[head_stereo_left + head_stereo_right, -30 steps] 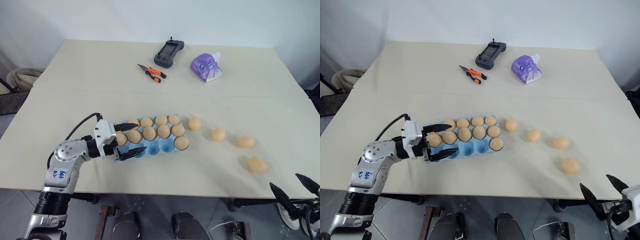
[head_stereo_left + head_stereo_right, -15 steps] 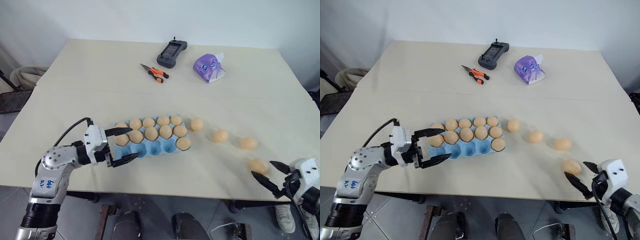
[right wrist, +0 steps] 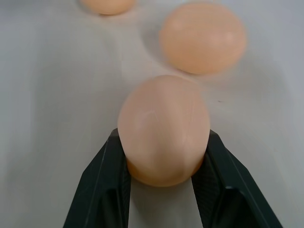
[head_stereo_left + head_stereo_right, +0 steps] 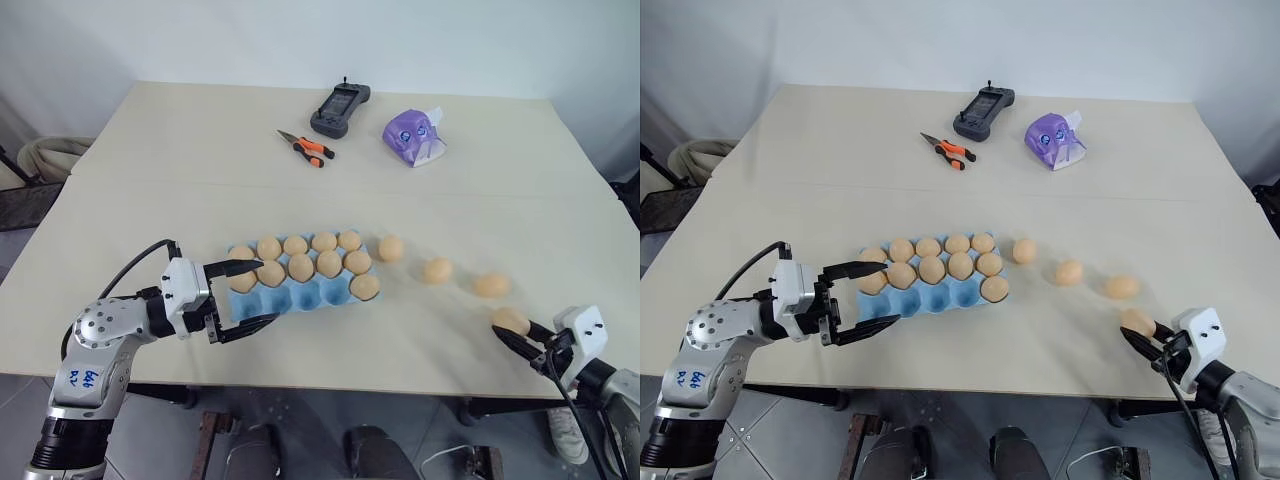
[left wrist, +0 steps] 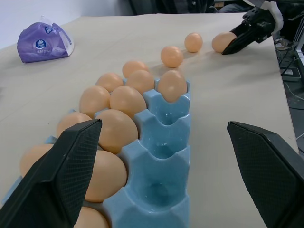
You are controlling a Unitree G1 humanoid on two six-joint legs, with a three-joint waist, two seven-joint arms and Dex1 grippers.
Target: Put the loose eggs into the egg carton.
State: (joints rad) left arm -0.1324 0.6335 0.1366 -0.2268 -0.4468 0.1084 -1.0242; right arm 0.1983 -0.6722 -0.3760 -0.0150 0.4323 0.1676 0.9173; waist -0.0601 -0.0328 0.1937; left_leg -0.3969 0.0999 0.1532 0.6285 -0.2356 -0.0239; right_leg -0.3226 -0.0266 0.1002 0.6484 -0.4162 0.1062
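With the right gripper point(image 4: 1145, 345) pinching the nearest egg point(image 3: 164, 128), lift gently toward the carton point(image 4: 300, 292), at ten o'clock.

Far across the table point(image 4: 150, 150) from both hands lie three things in a row: orange-handled pliers point(image 4: 303, 146), a dark handheld controller point(image 4: 338, 108) beyond them, and a purple tissue pack point(image 4: 414, 135) (white tissue poking out), all apart from one another.
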